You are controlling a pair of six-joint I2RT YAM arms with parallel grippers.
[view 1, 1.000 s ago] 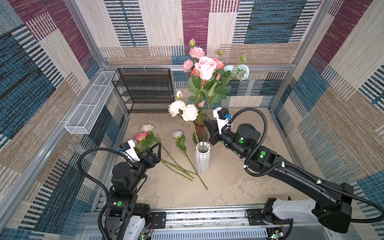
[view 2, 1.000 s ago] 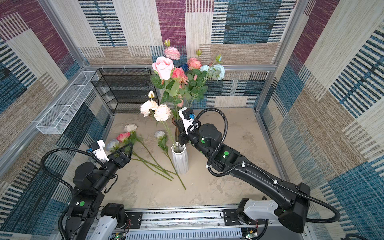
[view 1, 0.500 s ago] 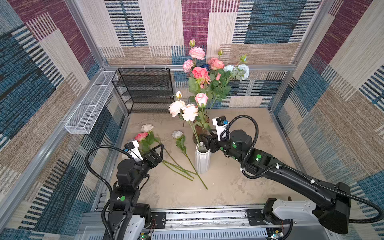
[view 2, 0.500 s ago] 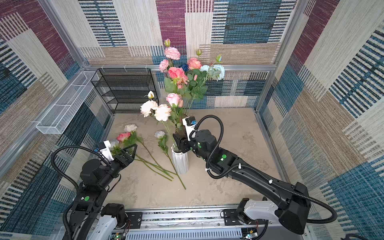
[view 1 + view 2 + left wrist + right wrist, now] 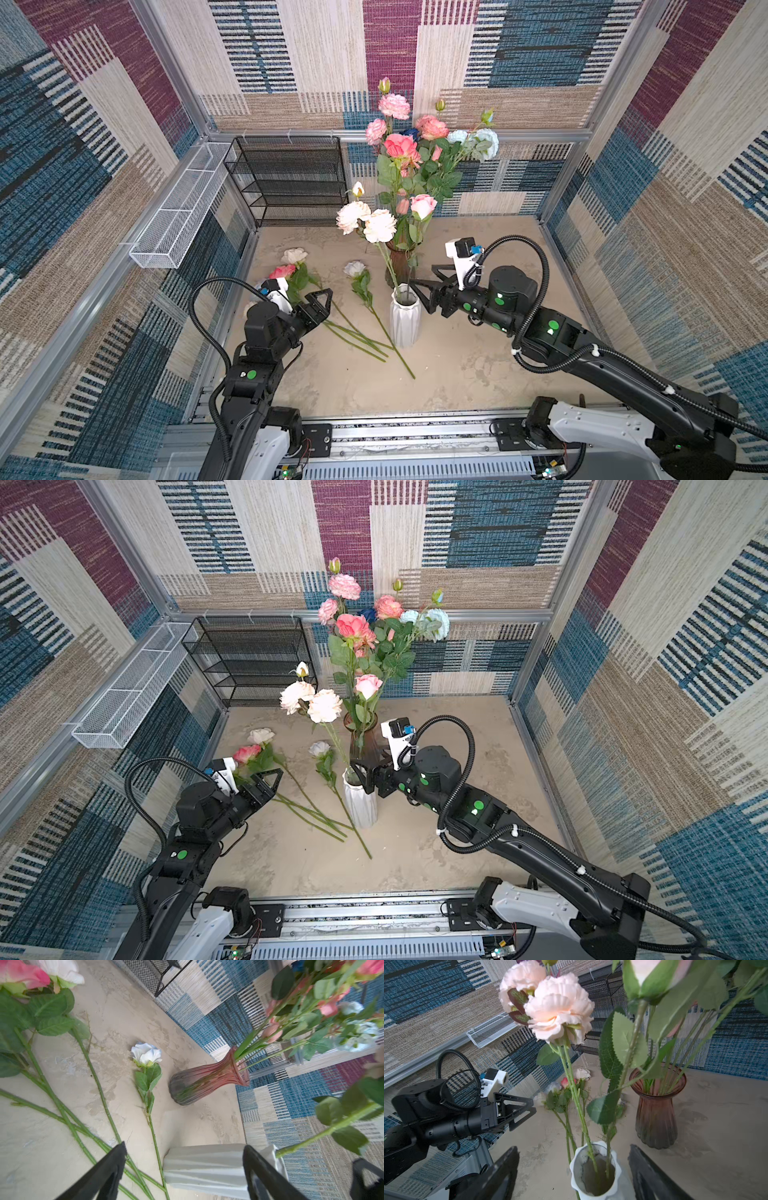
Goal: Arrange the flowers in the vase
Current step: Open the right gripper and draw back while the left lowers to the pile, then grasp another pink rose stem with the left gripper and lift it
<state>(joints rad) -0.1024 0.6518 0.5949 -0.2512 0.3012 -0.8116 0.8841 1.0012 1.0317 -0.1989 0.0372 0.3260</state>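
In both top views a ribbed white vase is seen upright near the middle of the tabletop. 2 stems are lodged in it: a twin-headed peach bloom leaning toward 11 o'clock and a pale pink rose rising toward 12 o'clock.

Just behind, at 12 o'clock, a tinted glass vase is filled with a tall bunch of pink, peach and pale blue heads.

The loose flowers are laid flat on the tabletop between 9 and 10 o'clock of the white vase: a white rose, a deep pink rose and a pale blue rose. Their stems are crossed beside the vase's foot.

The right gripper is poised at 2 o'clock of the white vase's mouth. In the right wrist view its jaws are spread to either side of the rim, with nothing clasped.

The left gripper is placed at 9 o'clock of the vase, above the loose stems. Its jaws are likewise spread wide, and nothing is held.
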